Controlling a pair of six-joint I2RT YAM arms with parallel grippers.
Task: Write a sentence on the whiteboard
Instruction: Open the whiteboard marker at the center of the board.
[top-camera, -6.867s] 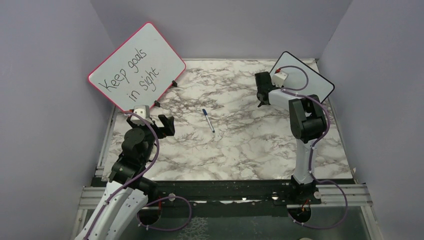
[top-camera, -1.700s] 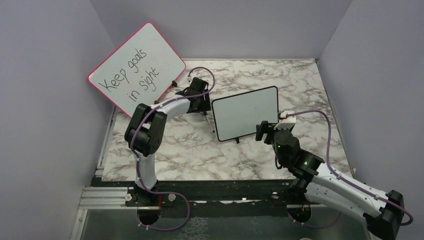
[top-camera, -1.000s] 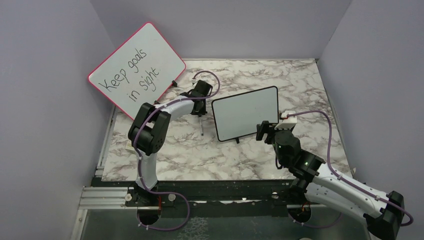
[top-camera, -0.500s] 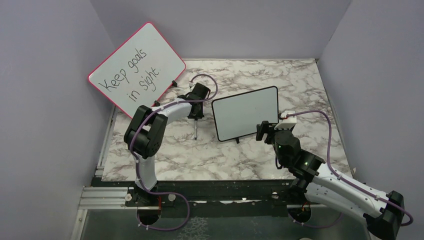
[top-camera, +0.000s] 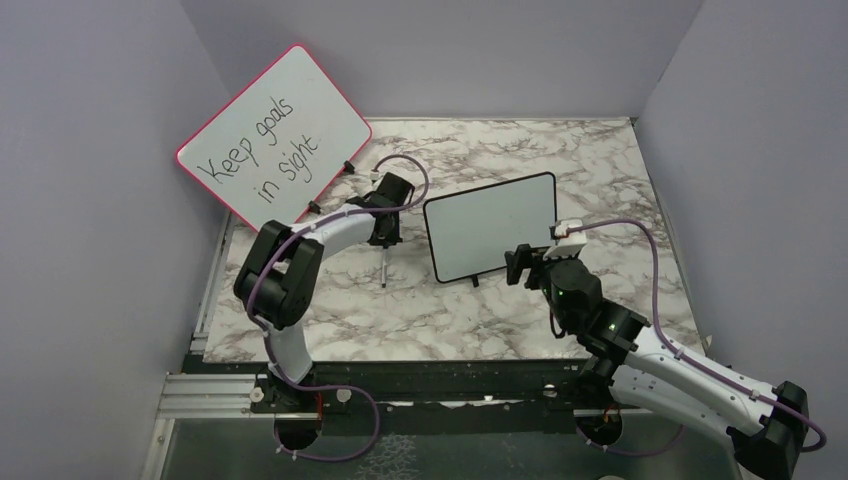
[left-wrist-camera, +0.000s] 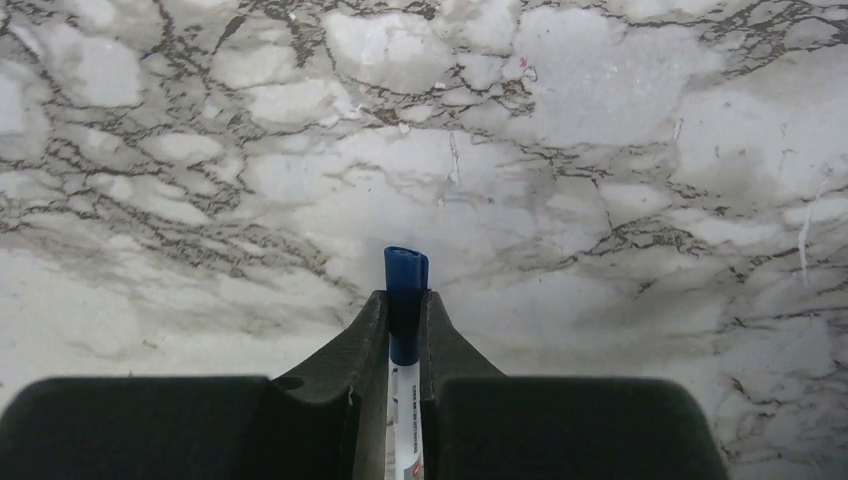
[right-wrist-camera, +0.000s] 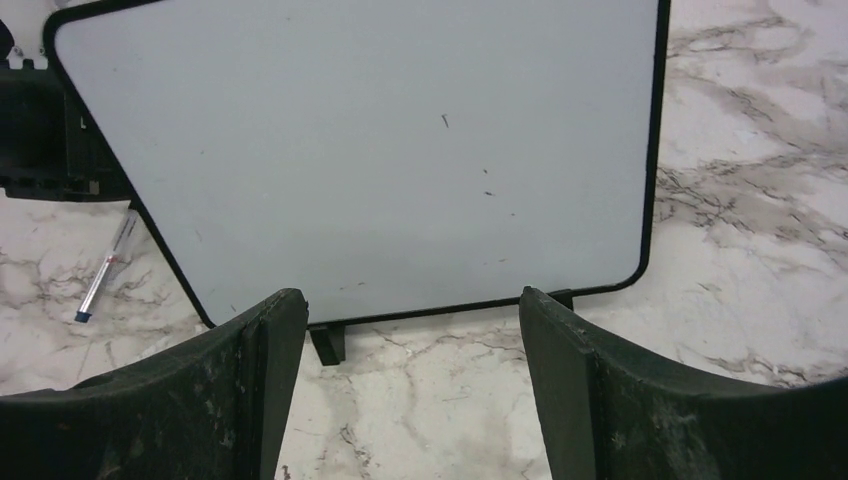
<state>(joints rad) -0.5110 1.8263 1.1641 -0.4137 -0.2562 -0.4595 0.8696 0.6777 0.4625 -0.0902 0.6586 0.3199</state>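
Left gripper (left-wrist-camera: 405, 302) clenched on marker (left-wrist-camera: 405, 268); blue cap pokes just past fingertips. Bare marble table (left-wrist-camera: 620, 180) open ahead of tips and to both sides. Right gripper (right-wrist-camera: 410, 298) spread wide, grasping nothing. Whiteboard (right-wrist-camera: 380, 150) stands propped on feet just beyond right fingertips, apart from them. Its bottom edge spans wider than finger gap, rounded corners outside both tips. Board's left edge near left fingers, not touching. Face white, few specks. Free marble right of board.
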